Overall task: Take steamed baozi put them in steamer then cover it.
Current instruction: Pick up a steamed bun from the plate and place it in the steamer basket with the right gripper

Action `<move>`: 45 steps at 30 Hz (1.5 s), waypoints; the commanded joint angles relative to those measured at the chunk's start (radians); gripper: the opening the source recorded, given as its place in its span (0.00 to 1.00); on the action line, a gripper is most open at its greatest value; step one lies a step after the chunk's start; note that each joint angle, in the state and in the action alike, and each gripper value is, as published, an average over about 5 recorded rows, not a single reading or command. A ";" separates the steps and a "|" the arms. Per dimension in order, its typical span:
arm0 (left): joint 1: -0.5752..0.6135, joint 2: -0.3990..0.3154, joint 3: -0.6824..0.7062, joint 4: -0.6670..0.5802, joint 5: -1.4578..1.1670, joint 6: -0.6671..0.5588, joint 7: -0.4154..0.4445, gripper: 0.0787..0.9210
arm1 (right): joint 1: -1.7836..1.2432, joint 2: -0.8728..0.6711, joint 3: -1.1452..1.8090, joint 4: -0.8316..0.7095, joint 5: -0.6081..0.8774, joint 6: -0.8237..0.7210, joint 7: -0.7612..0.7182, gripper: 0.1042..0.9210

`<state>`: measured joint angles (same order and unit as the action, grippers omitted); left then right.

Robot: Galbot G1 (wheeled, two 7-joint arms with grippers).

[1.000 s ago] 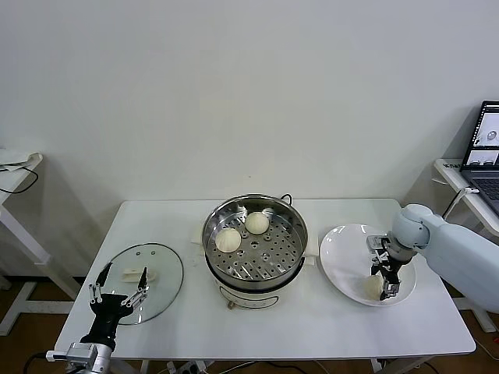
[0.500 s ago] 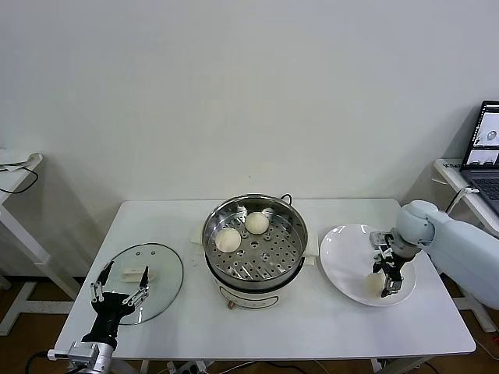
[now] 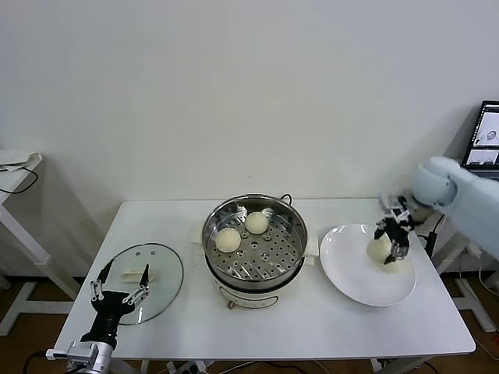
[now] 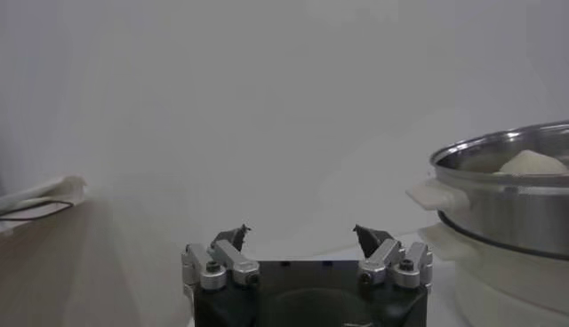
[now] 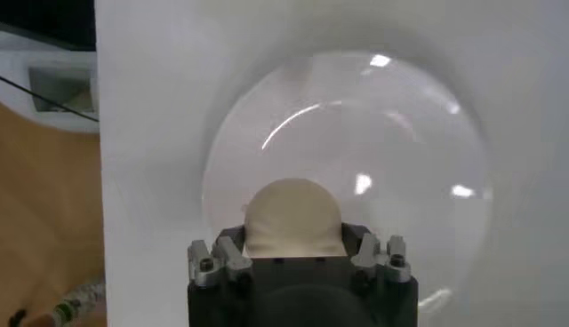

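Note:
The steamer (image 3: 290,251) stands mid-table with two baozi (image 3: 228,239) (image 3: 257,222) on its perforated tray. My right gripper (image 3: 392,241) hangs over the white plate (image 3: 347,265), shut on a third baozi (image 3: 381,250). The right wrist view shows that bun (image 5: 293,211) between the fingers of the right gripper (image 5: 293,238), lifted clear of the plate (image 5: 409,151). The glass cover (image 3: 160,284) lies flat at the table's left, white handle (image 3: 135,273) up. My left gripper (image 3: 118,291) waits open at the cover's near edge, holding nothing. The left wrist view has the left gripper (image 4: 302,233) facing the wall, the steamer (image 4: 507,200) at the right edge.
A laptop (image 3: 488,136) sits on a side table to the right of the work table. Another small table (image 3: 15,175) with a cable stands at the left. The steamer's white base (image 3: 234,294) rests near the table's middle front.
My right gripper has risen from the plate's near part with the baozi in it and moved toward the far right. The left arm has stayed still.

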<state>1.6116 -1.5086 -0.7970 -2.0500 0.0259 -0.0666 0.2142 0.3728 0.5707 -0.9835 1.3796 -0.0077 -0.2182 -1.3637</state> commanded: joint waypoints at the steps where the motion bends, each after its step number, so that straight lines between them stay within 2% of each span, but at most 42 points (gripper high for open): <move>1: 0.001 0.002 -0.001 -0.011 -0.001 0.001 0.000 0.88 | 0.384 0.064 -0.213 0.124 0.104 0.115 -0.033 0.73; 11: 0.001 0.007 -0.017 -0.001 -0.006 -0.001 0.003 0.88 | 0.455 0.313 -0.263 0.135 0.092 0.354 -0.019 0.73; 18: -0.002 0.008 -0.026 0.003 -0.011 -0.001 0.006 0.88 | 0.448 0.501 -0.298 0.060 0.029 0.550 0.089 0.73; 24: -0.001 0.013 -0.039 0.006 -0.019 -0.002 0.009 0.88 | 0.397 0.614 -0.305 -0.007 -0.055 0.655 0.168 0.73; 33: -0.004 0.018 -0.053 0.014 -0.028 -0.001 0.013 0.88 | 0.308 0.672 -0.308 -0.020 -0.125 0.716 0.211 0.73; 45: -0.021 0.017 -0.054 0.039 -0.029 -0.001 0.016 0.88 | 0.263 0.634 -0.328 0.083 -0.123 0.711 0.239 0.73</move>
<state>1.5940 -1.4909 -0.8495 -2.0182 -0.0016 -0.0681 0.2297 0.6656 1.1764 -1.2981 1.4191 -0.1101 0.4506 -1.1582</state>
